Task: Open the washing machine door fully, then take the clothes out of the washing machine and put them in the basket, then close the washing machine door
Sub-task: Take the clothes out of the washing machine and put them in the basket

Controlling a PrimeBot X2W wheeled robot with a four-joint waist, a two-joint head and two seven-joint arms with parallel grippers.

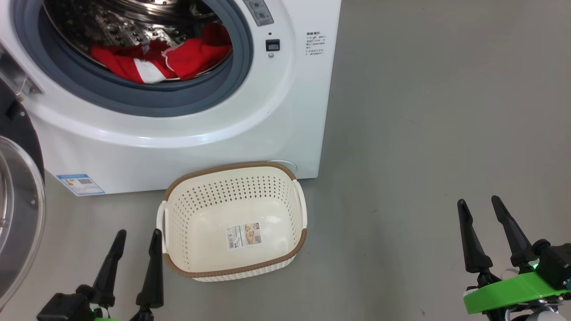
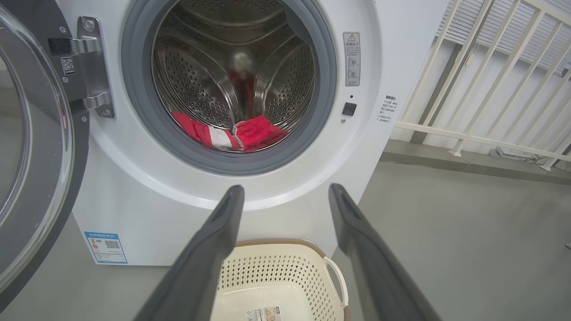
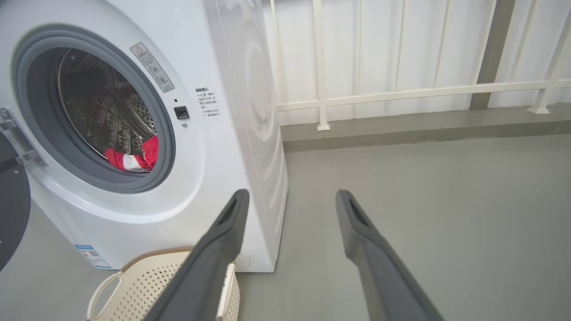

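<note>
The white washing machine (image 1: pixel 178 133) stands with its door (image 1: pixel 18 209) swung wide to the left, black rim and glass bowl showing. Red clothes (image 1: pixel 165 60) with white panels lie at the front of the steel drum, also seen as clothes (image 2: pixel 232 133) and clothes (image 3: pixel 134 160). The cream basket (image 1: pixel 234 176) sits on the floor against the machine's front, holding nothing. My left gripper (image 1: pixel 138 236) is open just left of the basket. My right gripper (image 1: pixel 481 206) is open over bare floor, well right of it.
Grey floor (image 1: pixel 424 111) stretches to the right of the machine. A white railing (image 3: pixel 401 93) and a low ledge run behind it. The open door occupies the space at the left.
</note>
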